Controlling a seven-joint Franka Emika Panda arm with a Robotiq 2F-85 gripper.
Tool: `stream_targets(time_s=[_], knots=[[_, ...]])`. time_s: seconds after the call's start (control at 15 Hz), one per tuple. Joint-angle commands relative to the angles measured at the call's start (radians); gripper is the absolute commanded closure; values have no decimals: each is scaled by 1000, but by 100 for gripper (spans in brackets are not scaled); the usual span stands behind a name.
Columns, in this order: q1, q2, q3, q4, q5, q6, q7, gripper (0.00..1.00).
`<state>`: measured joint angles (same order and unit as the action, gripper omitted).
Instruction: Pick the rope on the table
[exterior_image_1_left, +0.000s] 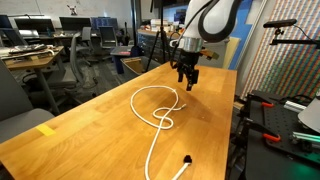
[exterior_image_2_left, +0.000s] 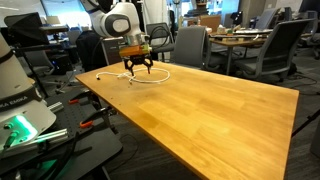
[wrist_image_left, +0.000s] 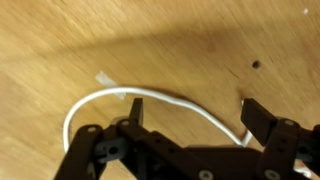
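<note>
My end effector, jaws apart, hovers over the far loop of the rope lying on the table. If I close too high, the fingers may miss it.

Light-brown wooden table, plank grain showing, smooth with a faint sheen. Thin white rope, matt, soft-looking cord. Matt black gripper, plastic or metal unclear. Glossy white arm casing.

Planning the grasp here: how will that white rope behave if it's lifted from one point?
Probably floppy: the rope lies in loose loops on the table, so it should sag either side of the gripper. Likely light, being thin. The crossed loop may drag or tighten.
</note>
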<state>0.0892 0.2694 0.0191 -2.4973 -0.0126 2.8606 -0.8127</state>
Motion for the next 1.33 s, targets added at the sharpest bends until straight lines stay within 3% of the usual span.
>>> stream_targets(time_s=[0.0, 0.07, 0.13, 0.27, 0.33, 0.47, 0.73, 1.07, 1.13, 1.2, 1.27], knots=[[192, -7, -265, -12, -285, -42, 275, 0], [27, 9, -90, -9, -231, -10, 195, 0], [34, 11, -110, -9, -271, -15, 229, 0], [-15, 14, -49, -8, -239, -16, 204, 3], [-54, 14, 14, -4, -177, -52, 166, 25], [-83, 28, 71, 8, -151, -69, 163, 3], [-113, 66, 179, 35, -76, -89, 162, 0], [-102, 136, 226, 61, -75, -76, 183, 1], [-100, 149, 226, 63, -84, -61, 185, 9], [-100, 162, 224, 67, -90, -55, 188, 26], [-98, 171, 221, 71, -96, -56, 192, 32]])
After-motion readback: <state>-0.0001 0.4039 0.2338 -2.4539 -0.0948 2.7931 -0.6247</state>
